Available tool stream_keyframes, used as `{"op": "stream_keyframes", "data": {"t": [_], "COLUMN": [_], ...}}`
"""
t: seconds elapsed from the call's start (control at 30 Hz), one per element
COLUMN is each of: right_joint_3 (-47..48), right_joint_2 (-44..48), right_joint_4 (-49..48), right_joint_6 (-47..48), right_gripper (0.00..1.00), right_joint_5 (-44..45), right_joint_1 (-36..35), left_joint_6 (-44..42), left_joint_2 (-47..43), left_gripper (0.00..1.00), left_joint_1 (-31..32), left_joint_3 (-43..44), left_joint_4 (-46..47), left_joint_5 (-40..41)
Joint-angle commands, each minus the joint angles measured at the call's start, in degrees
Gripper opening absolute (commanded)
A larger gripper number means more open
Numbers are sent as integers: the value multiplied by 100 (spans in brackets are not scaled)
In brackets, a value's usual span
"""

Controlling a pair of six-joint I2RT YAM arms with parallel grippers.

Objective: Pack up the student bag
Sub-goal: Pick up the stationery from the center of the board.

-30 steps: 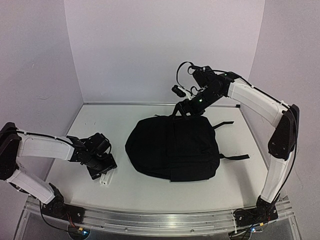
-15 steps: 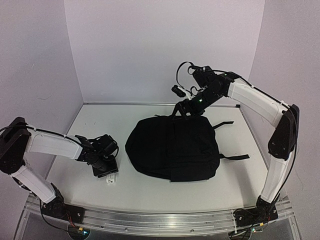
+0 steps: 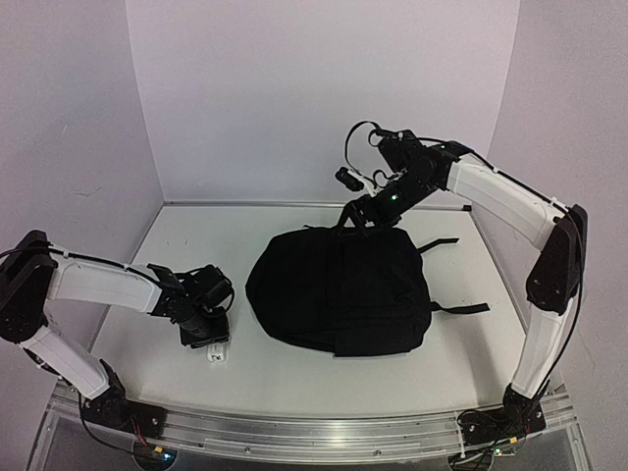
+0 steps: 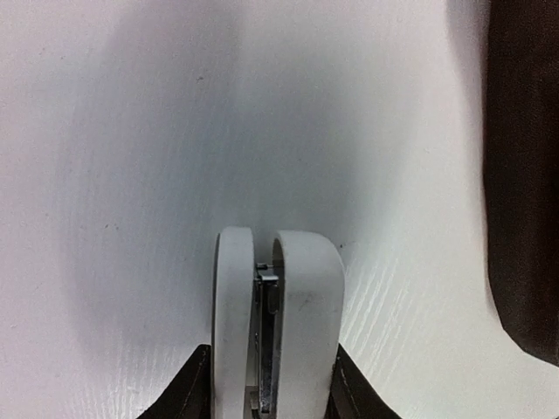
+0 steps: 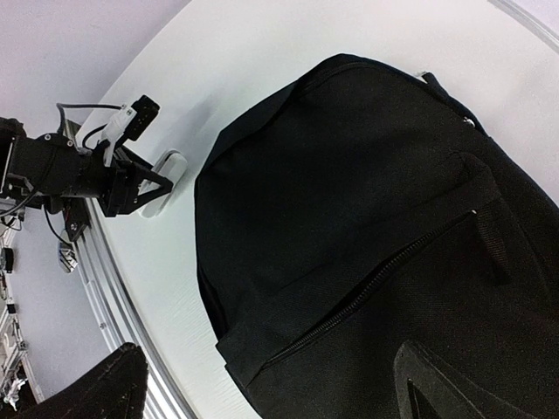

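Desk (image 3: 294, 378) is white and carries two items. The bag (image 3: 339, 289) lies flat mid-desk, straps (image 3: 459, 308) trailing to the right. The zip (image 5: 384, 271) looks run shut along the stretch I can see. The right end effector (image 3: 355, 218) is at the bag's far edge, touching the fabric or just above it, I can't tell which. In its wrist view the dark fingers (image 5: 96, 393) are spread wide, with the bag showing between them and nothing gripped. The left end effector (image 4: 264, 249) is low over the desk, near the bag's left side but apart from it. Its dark fingers (image 4: 306, 314) are closed on a white stapler. My read is that the step in hand is getting the stapler into the bag. To do it well I'd seat the right fingers over a fold or the zip pull at that far edge before closing. I'd lift slowly, since soft fabric will slump, and bring the left across to put the stapler in.
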State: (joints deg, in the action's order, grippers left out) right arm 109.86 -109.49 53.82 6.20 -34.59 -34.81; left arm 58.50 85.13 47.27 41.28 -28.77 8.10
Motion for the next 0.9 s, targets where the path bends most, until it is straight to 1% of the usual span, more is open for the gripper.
{"op": "stream_keyframes", "data": {"t": [0.0, 0.1, 0.23, 0.3, 0.43, 0.53, 0.7, 0.87], "right_joint_3": [116, 162, 114, 8, -383, -591, -1046, -1212], "right_joint_2": [215, 245, 325, 385, 429, 477, 553, 576], "right_joint_4": [-31, -32, -46, -53, -74, -73, -72, -74], "right_joint_6": [156, 180, 238, 262, 297, 352, 433, 513], "right_gripper": [98, 98, 98, 98, 98, 97, 96, 94], "right_joint_5": [-377, -603, -1073, -1378, -2384, -2644, -2882, -3331], "right_joint_1": [-17, -17, -21, -17, -38, -168, -537, -697], "left_joint_6": [-663, -1108, -1679, -1926, -2193, -2335, -2580, -2654], "left_joint_2": [-750, -1235, -1714, -1769, -1558, -1403, -1220, -931], "left_gripper": [20, 20, 20, 20, 20, 19, 19, 19], "left_joint_1": [35, 37, 39, 41, 104, 222, 502, 647], "left_joint_3": [368, 445, 481, 539, 720, 840, 1179, 1395], "left_joint_4": [-198, 180, 973, 1349, 1889, 2141, 2380, 2579], "left_joint_5": [13, -369, -1447, -2167, -3310, -3807, -4319, -4734]}}
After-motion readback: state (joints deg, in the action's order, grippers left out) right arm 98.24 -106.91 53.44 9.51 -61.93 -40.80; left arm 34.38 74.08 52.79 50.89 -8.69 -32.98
